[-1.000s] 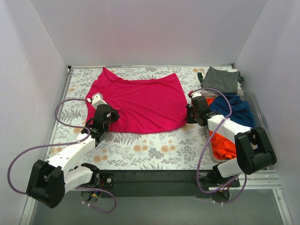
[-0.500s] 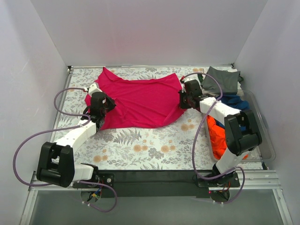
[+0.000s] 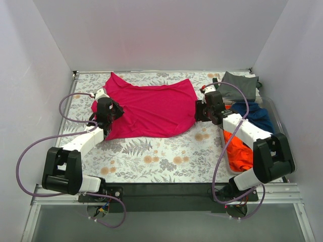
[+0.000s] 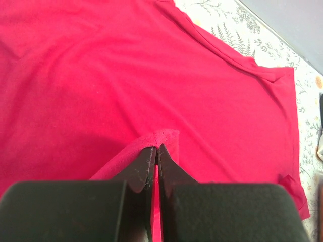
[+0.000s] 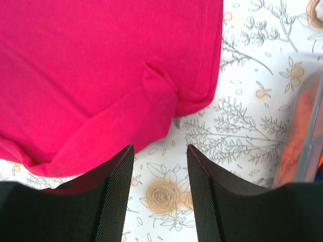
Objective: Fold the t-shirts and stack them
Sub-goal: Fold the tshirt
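Note:
The magenta-pink t-shirt (image 3: 151, 103) lies spread on the floral tablecloth, its near part doubled back over itself. My left gripper (image 3: 112, 109) is shut on a pinch of the shirt's hem (image 4: 164, 136) at its left side; the fingertips (image 4: 151, 154) meet on the cloth. At the shirt's right edge, my right gripper (image 3: 200, 114) is open over bare tablecloth, with nothing between its fingers (image 5: 121, 166). The shirt's folded corner (image 5: 161, 101) lies just beyond its tips. A dark grey-green t-shirt (image 3: 238, 85), a navy one (image 3: 255, 115) and an orange one (image 3: 237, 148) sit at the right.
A clear plastic bin (image 3: 280, 132) at the right edge holds the navy and orange shirts; its wall shows in the right wrist view (image 5: 308, 136). White walls enclose the table on three sides. Floral tablecloth (image 3: 161, 156) shows in front of the pink shirt.
Both grippers carried the pink shirt's near hem toward the back, folding it over. The right gripper then opened, let go of the cloth and drew back to the right. The left stays shut.

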Tool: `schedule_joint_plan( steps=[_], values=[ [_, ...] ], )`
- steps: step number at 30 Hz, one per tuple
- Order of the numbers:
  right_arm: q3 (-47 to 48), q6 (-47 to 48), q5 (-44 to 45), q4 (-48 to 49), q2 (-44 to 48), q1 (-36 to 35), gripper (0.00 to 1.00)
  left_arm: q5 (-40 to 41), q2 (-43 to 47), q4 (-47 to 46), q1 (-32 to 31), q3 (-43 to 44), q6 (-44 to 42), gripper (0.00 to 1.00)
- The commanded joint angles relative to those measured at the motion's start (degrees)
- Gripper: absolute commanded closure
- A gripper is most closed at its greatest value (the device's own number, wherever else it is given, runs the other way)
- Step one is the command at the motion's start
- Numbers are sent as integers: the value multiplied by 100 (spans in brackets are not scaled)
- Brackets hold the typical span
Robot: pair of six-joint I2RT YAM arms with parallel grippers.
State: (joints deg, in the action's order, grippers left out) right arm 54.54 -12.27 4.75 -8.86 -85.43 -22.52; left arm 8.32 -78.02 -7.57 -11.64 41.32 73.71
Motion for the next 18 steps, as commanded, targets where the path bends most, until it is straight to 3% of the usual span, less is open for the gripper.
schedule_joint_plan(
  steps=[1,18],
  values=[
    [-277,-74,139,253,158,-15,57,-23,155,-86,91,140,-120,100],
    [39,111,-1,701,-905,-15,58,-41,393,-25,162,16,-147,100]
  ],
)
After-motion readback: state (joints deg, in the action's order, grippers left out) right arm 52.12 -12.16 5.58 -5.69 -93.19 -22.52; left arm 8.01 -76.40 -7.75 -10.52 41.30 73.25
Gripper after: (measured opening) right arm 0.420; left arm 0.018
